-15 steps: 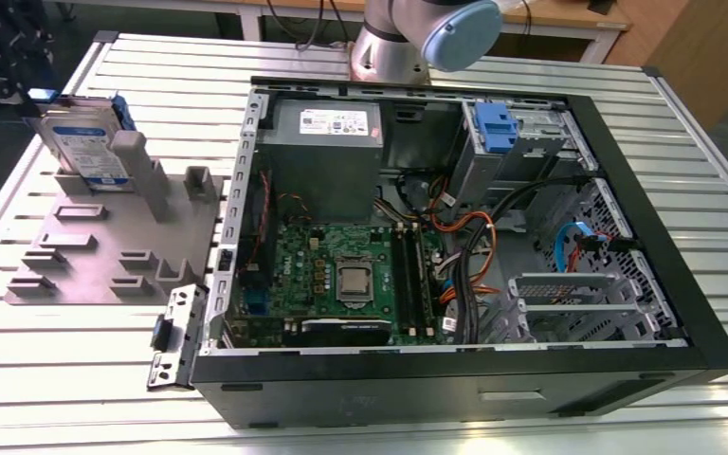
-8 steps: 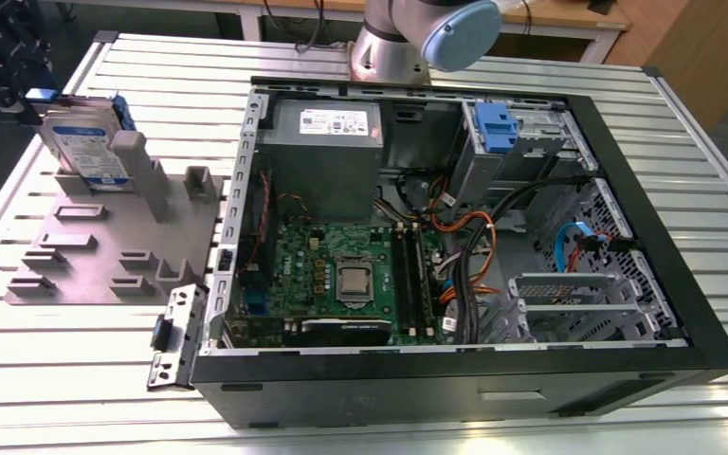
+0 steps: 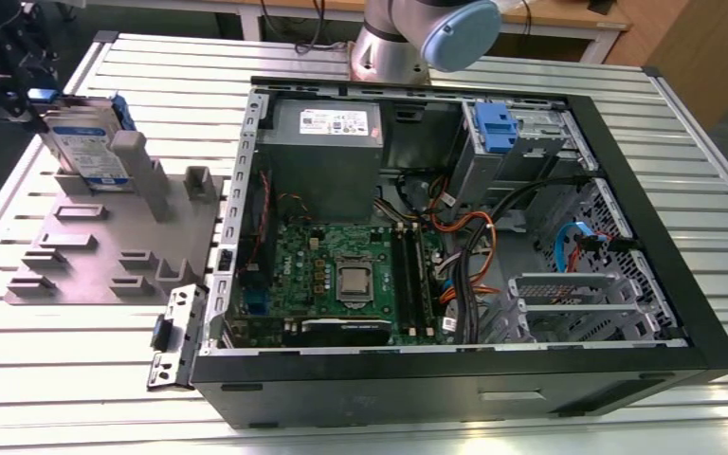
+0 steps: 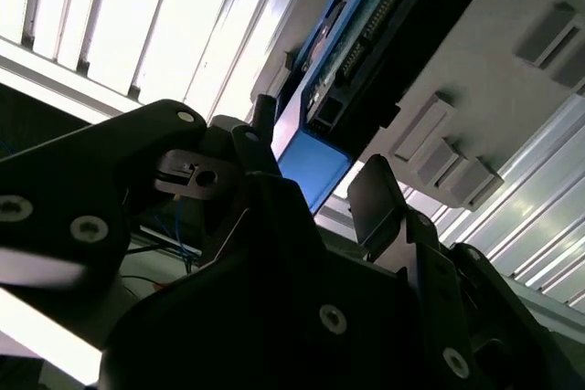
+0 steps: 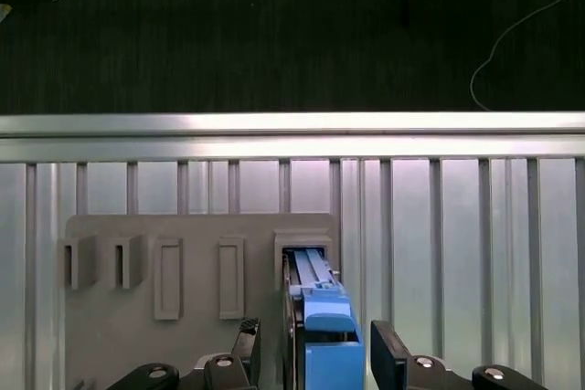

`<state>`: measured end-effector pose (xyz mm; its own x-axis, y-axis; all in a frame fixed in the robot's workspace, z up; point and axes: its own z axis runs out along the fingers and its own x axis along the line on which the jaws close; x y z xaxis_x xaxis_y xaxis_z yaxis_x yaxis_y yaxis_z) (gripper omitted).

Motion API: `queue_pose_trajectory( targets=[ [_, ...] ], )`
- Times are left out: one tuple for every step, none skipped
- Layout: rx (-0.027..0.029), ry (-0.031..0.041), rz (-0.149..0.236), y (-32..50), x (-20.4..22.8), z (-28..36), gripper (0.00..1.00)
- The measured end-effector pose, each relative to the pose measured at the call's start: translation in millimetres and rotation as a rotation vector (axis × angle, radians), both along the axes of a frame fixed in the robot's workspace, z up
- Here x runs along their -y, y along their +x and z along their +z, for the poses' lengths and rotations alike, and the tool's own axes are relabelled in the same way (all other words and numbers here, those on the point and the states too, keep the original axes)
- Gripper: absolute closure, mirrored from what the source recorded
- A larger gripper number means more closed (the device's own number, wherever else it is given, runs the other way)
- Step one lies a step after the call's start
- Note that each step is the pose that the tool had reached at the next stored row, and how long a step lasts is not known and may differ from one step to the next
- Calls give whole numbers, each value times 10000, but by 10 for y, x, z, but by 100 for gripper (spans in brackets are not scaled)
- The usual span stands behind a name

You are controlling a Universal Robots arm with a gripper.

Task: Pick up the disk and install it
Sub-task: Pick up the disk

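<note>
1. The black two-fingered claw (image 5: 315, 342) is spread, one finger on each side of the disk's blue end, with slim gaps showing in both wrist views, so nothing is pinched.
2. The disk (image 5: 320, 303), a flat silver hard drive in a bright blue plastic carrier, stands on edge in a slot of the grey slotted plastic holder (image 3: 99, 256).
3. That holder lies on the ribbed aluminium desk (image 3: 86, 379), near its edge on the exterior view's left.
4. Beside it lies the open black computer case (image 3: 465, 384) with its metal drive cage (image 3: 548, 142).
5. Judged progress: the claw is lined up on the disk, but grasping, lifting and installing are not yet done.
</note>
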<state>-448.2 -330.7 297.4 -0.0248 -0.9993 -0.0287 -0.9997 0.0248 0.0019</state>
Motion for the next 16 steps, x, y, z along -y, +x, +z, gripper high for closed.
queue_pose_trajectory(
  targets=[
    [-1, 3, 4, 0, -11, -10, 41],
    [-2, 3, 7, 0, -27, -18, 41],
    [2, 5, 8, -3, -34, -29, 41],
    [0, 4, 8, -14, -34, -38, 41],
    [0, 4, 8, -23, -34, -46, 41],
    [0, 5, 9, -26, -34, -53, 41],
    [0, 4, 10, -27, -33, -53, 41],
    [0, 4, 10, -27, -33, -54, 41],
    [-1, 4, 9, -27, -34, -54, 41],
    [-1, 4, 9, -27, -34, -53, 41],
    [-1, 3, 9, -27, -34, -54, 41],
    [-1, 4, 8, -27, -34, -54, 41],
    [0, -1, 8, -27, -34, -54, 41],
    [-1, -1, 9, -27, -34, -56, 41],
    [1, 0, 9, -27, -34, -61, 41],
    [0, -1, 9, -27, -35, -63, 41]
  ],
)
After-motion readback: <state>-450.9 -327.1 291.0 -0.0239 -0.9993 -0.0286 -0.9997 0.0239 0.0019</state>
